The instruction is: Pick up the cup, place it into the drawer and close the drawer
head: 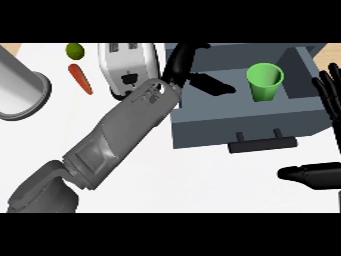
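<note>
A green cup (265, 81) stands upright inside the open blue-grey drawer (247, 126), toward its right side. My left hand (180, 62) reaches over the drawer's left wall near the back corner, its fingers fairly straight and its thumb pointing into the drawer, apart from the cup. It holds nothing. My right hand (340, 115) rests open at the view's right edge, fingers up, beside the drawer's right wall. The drawer's dark handle (262, 145) faces me.
A white toaster (127, 67) stands just left of the drawer, partly behind my left forearm. An orange carrot (81, 79) and a green lime (75, 50) lie further left. A large grey cylinder (12, 82) stands at the far left.
</note>
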Available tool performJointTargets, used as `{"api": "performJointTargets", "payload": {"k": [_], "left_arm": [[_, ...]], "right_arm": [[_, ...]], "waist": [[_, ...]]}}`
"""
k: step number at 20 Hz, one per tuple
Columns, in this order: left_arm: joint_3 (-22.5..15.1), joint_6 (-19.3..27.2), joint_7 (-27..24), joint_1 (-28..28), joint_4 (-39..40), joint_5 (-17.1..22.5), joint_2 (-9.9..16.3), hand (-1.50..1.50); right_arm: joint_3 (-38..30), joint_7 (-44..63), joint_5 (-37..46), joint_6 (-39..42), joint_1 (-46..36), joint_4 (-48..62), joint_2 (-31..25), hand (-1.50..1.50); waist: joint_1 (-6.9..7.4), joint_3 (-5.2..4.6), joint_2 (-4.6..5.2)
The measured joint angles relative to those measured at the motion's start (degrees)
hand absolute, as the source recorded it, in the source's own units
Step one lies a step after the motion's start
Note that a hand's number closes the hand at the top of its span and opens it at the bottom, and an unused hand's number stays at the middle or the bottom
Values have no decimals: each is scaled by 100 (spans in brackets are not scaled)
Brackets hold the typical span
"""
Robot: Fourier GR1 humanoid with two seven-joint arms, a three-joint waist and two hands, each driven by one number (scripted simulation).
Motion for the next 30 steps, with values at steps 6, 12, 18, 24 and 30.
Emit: {"api": "performJointTargets", "payload": {"k": [6,12,18,24,30], "left_arm": [[-74,267,-450,100,-255,275,-1,-150],[136,319,-730,-48,-481,611,-1,-150],[421,335,-606,-76,-782,702,110,-150],[685,187,-404,337,-1424,712,620,-150],[904,75,-63,938,-2343,684,1272,-150]], "right_arm": [[63,201,-523,210,64,-186,126,-150],[-6,414,-1051,661,159,-423,-126,150],[19,457,-698,1090,387,-746,-642,150],[262,515,143,1087,671,-1051,-762,150],[735,441,1291,687,615,-848,-542,150]], "waist": [[41,-4,-13],[160,-5,-47],[381,-9,-107],[538,-11,-139],[618,-10,-141]]}}
